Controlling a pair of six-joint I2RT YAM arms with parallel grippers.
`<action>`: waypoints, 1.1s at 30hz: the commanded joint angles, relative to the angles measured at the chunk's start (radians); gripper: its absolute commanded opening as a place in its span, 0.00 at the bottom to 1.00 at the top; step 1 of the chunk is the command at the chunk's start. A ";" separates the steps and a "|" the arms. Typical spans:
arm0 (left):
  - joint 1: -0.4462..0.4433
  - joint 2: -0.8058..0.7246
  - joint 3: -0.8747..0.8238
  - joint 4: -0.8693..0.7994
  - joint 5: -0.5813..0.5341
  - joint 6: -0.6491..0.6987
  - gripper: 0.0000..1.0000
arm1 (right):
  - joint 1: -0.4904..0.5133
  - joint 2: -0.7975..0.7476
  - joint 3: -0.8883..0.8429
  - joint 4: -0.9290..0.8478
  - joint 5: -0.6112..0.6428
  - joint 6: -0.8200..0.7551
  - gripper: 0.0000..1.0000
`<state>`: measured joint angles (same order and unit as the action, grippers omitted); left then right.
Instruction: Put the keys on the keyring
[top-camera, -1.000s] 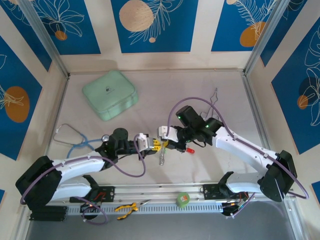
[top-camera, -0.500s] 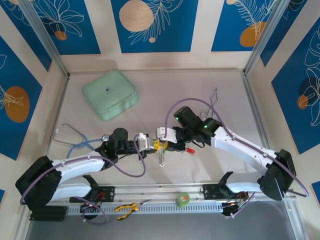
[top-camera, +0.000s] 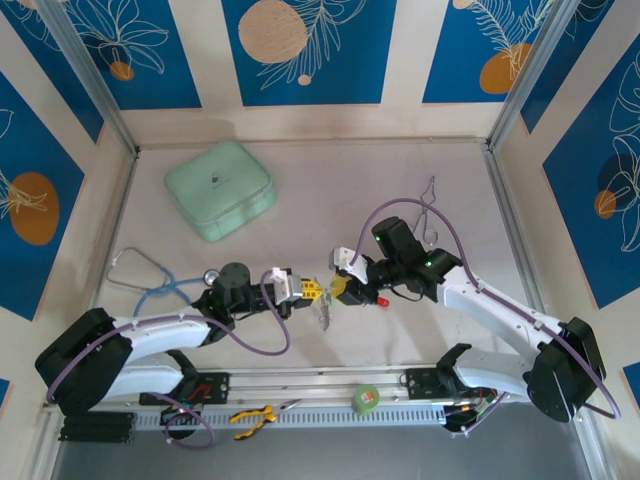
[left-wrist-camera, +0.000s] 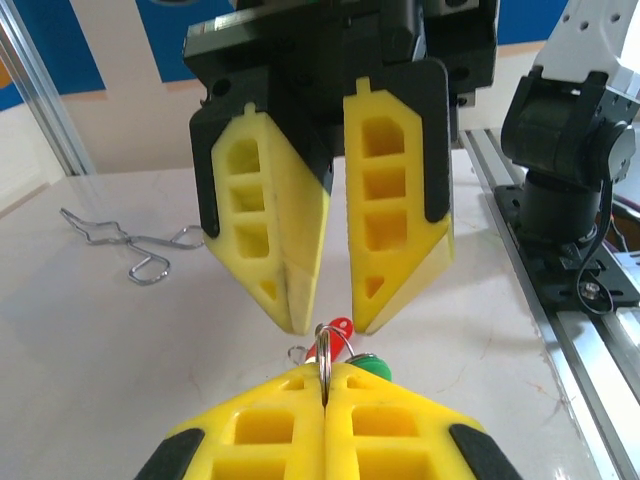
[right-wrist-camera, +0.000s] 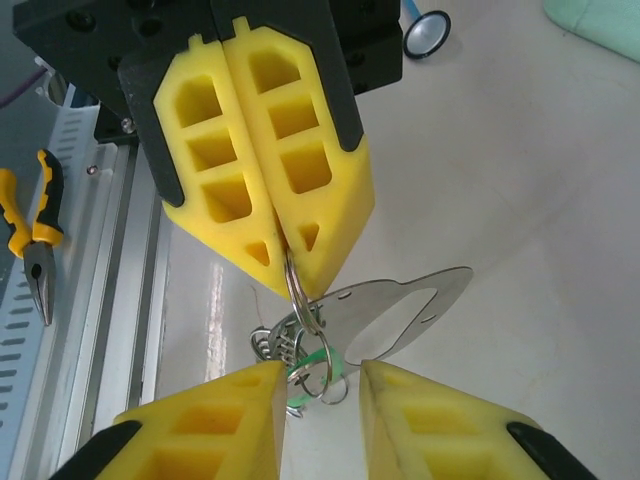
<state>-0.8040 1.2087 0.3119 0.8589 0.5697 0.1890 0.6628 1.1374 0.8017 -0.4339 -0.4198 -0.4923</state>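
Pinching the keyring (left-wrist-camera: 323, 350) at its tips, left gripper (right-wrist-camera: 288, 255) clamped tight; right gripper (left-wrist-camera: 328, 318) narrowly parted, just beside it.

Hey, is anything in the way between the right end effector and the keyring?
Nothing visible does. The keyring, pinched in the shut left end effector, hangs just ahead of the open right end effector.

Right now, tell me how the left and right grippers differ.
The left gripper is shut on a metal ring; the right gripper stands open, gripping nothing. The left's fingers touch along their length; the right's leave a gap. Both have yellow fingers and face each other tip to tip.
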 joint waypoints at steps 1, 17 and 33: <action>-0.010 0.003 -0.002 0.074 0.028 -0.019 0.00 | -0.009 0.009 -0.006 0.012 -0.059 0.019 0.24; -0.010 -0.002 0.009 0.133 0.051 -0.059 0.00 | -0.017 0.082 0.039 -0.009 -0.065 0.043 0.09; -0.010 0.042 -0.002 0.214 0.059 -0.092 0.00 | -0.038 0.052 -0.002 0.047 -0.114 0.084 0.08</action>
<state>-0.8040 1.2366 0.3119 0.9836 0.5953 0.1265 0.6277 1.2030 0.8158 -0.4099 -0.4839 -0.4316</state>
